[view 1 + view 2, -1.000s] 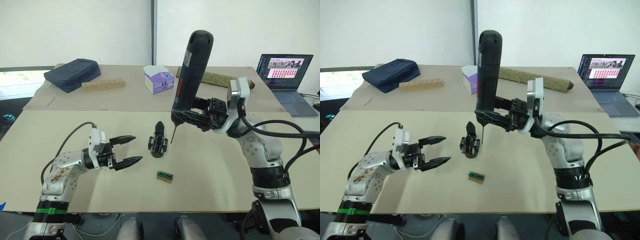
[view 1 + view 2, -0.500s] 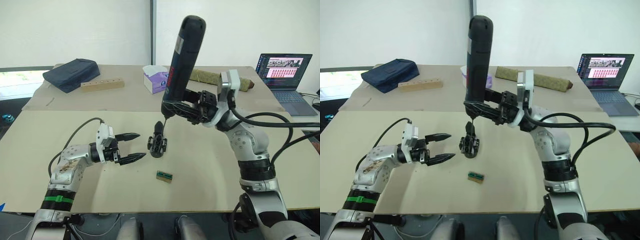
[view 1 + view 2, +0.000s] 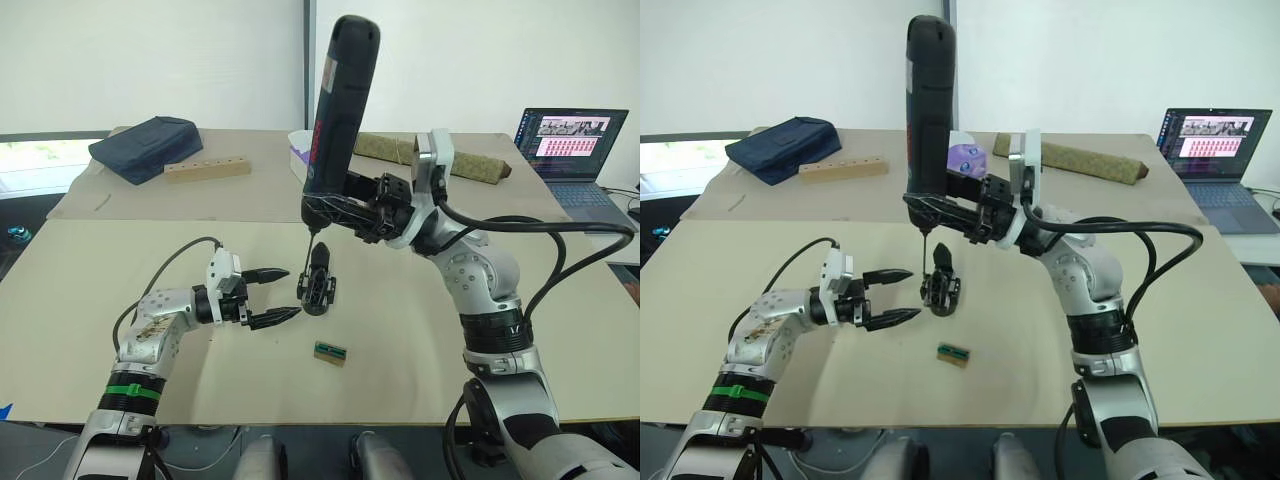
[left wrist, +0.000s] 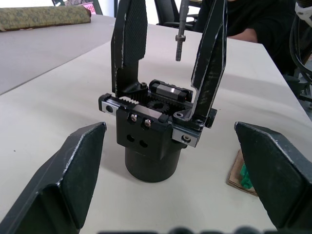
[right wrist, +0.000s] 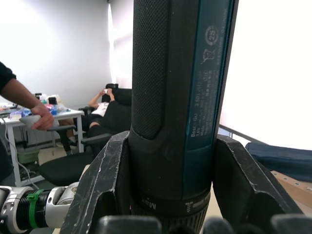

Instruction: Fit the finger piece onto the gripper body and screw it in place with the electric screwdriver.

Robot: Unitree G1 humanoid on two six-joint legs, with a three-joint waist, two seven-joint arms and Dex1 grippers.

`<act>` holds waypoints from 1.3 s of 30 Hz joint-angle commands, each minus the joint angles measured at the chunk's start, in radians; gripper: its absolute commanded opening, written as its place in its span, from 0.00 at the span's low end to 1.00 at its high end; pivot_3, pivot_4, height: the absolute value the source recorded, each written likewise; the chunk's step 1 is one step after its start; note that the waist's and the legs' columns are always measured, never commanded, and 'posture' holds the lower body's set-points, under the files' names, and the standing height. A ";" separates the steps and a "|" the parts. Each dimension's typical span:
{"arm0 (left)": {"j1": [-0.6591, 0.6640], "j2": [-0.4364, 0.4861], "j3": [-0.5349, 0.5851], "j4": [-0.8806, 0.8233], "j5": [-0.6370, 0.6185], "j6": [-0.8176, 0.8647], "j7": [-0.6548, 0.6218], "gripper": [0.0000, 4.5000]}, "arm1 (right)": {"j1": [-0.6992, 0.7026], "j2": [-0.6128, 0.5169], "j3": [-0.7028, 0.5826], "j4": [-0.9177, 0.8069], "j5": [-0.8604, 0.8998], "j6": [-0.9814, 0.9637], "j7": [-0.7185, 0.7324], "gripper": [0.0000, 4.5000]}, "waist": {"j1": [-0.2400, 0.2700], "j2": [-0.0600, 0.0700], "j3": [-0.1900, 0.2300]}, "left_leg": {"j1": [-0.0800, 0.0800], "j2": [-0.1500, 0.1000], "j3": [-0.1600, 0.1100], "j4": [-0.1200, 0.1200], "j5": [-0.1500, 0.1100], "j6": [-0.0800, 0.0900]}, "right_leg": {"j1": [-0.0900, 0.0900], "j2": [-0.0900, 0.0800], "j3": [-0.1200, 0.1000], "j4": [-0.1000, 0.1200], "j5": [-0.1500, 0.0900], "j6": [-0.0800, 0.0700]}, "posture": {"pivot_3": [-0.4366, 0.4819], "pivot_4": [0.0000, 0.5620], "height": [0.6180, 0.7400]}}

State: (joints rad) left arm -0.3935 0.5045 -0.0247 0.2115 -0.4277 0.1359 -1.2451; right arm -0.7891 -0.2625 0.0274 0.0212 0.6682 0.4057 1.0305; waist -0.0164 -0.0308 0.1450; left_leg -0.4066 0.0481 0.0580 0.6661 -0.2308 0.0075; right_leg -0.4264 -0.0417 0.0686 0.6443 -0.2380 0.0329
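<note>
Two black fingers of the right gripper [image 3: 345, 212] clamp the electric screwdriver [image 3: 335, 110] upright, its bit just above the gripper body [image 3: 317, 283] standing on the table [image 3: 430, 330]. The left gripper [image 3: 272, 297] is spread wide just beside that body. Whether the finger piece is seated cannot be told. A small green block [image 3: 330, 352] lies nearby; a laptop [image 3: 570, 150] is well apart.

Near surface [image 3: 420, 330], beige: the gripper body [image 3: 317, 285] stood upright near its middle, a small green-and-brown block [image 3: 330, 352] lying just in front of it. Far surface [image 3: 250, 195], butted against the near one: dark blue bag [image 3: 145, 147], drilled wooden block [image 3: 207, 168], tissue box [image 3: 967, 158], olive fabric roll [image 3: 470, 165]. An open laptop [image 3: 573, 150] sat at far right.
</note>
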 commanded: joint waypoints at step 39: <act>0.005 -0.023 -0.011 0.008 0.047 -0.044 0.000 1.00 | -0.033 0.016 0.028 0.008 -0.077 -0.021 0.050 0.42 | -0.001 0.000 0.000 | 0.000 0.000 0.000 0.000 0.000 0.000 | 0.000 0.000 0.000 0.000 0.000 0.000 | 0.48 0.27 1.00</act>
State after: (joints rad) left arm -0.3865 0.4753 -0.0446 0.2267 -0.3772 0.1089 -1.2418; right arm -0.7893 -0.2527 0.0693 0.0659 0.5723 0.4054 1.0710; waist -0.0170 -0.0308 0.1450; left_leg -0.4067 0.0481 0.0579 0.6661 -0.2308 0.0075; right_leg -0.4265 -0.0417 0.0686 0.6442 -0.2380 0.0329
